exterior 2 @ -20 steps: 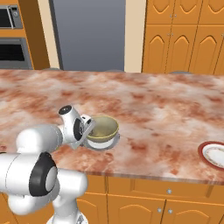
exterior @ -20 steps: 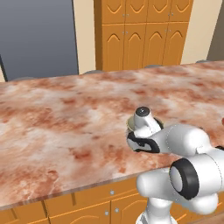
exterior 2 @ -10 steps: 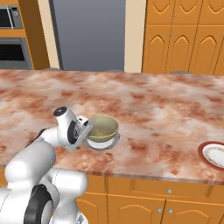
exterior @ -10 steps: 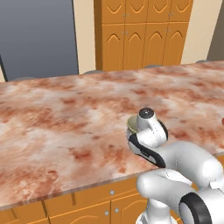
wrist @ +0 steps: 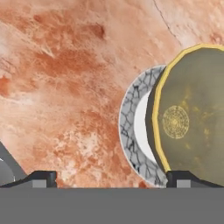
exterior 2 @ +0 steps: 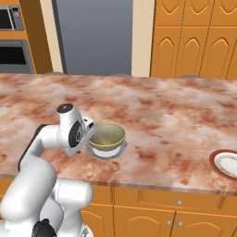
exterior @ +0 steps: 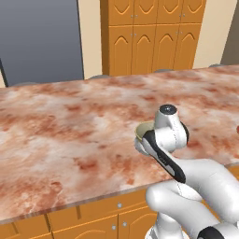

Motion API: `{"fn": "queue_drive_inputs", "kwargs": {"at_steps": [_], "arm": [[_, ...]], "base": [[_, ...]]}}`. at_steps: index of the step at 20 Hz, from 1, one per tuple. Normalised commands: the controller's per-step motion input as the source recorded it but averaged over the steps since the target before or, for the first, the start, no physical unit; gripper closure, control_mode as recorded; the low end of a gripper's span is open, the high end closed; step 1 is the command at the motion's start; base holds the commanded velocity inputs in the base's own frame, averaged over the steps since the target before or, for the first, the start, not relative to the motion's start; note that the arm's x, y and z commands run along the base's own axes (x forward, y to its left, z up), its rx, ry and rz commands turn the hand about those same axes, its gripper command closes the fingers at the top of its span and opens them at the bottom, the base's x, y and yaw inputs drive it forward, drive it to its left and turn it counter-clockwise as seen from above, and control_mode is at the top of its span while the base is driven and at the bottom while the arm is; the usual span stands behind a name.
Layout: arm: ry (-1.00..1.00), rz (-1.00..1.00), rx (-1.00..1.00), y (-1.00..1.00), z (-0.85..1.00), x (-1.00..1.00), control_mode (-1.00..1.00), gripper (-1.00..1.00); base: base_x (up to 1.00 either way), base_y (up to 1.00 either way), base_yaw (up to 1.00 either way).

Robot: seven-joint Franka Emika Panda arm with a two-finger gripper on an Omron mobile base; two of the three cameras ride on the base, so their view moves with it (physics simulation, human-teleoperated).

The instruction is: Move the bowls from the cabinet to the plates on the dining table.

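Note:
One olive-bronze bowl [exterior 2: 107, 135] with a yellowish inside stands upright on the grey-rimmed plate [exterior 2: 107, 154], near the front edge of the pink marbled dining table [exterior 2: 162, 106]. My gripper [exterior 2: 90, 134] is open just left of the bowl and holds nothing. In the hand view the bowl [wrist: 192, 127] and the plate's rim [wrist: 129, 131] lie at the right. The gripper [wrist: 113, 179] spans bare stone, with its right fingertip [wrist: 181, 178] by the bowl's edge. From the left base a sliver of the bowl [exterior: 142, 130] shows behind the hand. The red-rimmed plate [exterior 2: 227, 163] lies bare at the right. The cabinet is behind the table.
Tall orange cupboards [exterior 2: 203, 41] and a grey fridge [exterior 2: 95, 37] stand behind the table. An oven and microwave [exterior 2: 11, 41] sit at the far left. Wide bare stone [exterior: 56, 130] stretches left of the bowl.
The hand has drawn a little back from the bowl and the arm has folded lower toward the base. The bowl has stayed on the grey-rimmed plate.

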Motion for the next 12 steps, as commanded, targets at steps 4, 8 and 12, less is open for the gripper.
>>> {"fn": "queue_drive_inputs", "kwargs": {"at_steps": [4, 8, 12], "arm": [[0.07, 0.00, 0.08, 0.00, 0.57, -0.34, -1.00, -1.00], [0.08, -0.01, 0.08, 0.00, 0.59, -0.36, -1.00, -1.00], [0.08, 0.00, 0.08, 0.00, 0.57, -0.47, -1.00, -1.00]], "base": [[0.00, 0.00, 0.00], [0.00, 0.00, 0.00], [0.00, 0.00, 0.00]]}}
